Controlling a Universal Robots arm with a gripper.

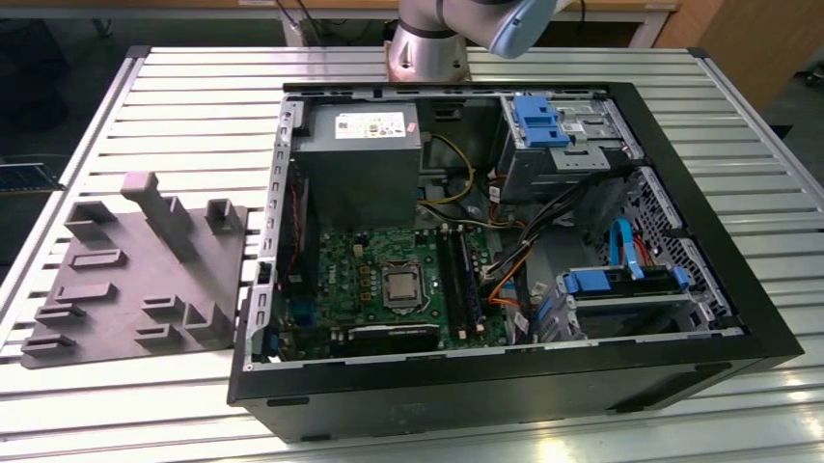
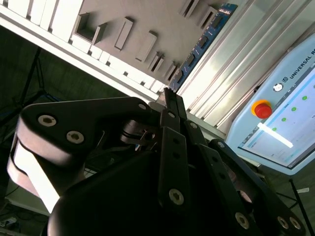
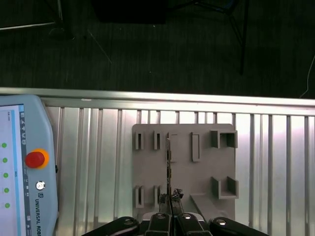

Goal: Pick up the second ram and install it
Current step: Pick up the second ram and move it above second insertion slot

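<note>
The second ram [image 3: 169, 167] is held in the air by my gripper, clear of a grey holder tray [image 3: 189, 172]. In the second wrist view it shows as a slim blue board with dark chips [image 2: 202, 44] held in my fingertips. My gripper [image 3: 170, 204] hangs above the tray with its fingertips pressed together and the ram's end between them. In both wrist views the fingertips grip the ram's near end [image 2: 170, 96]. The exterior view has the tray [image 1: 129, 280] beside an open computer case [image 1: 721, 318] with a green motherboard [image 1: 373, 280].
A teach pendant [image 3: 29, 162] with a red stop button lies on the slatted table next to the tray. The table's edge [image 3: 157, 93] runs just beyond the tray, with dark floor past it. The arm's base [image 1: 431, 43] stands behind the case.
</note>
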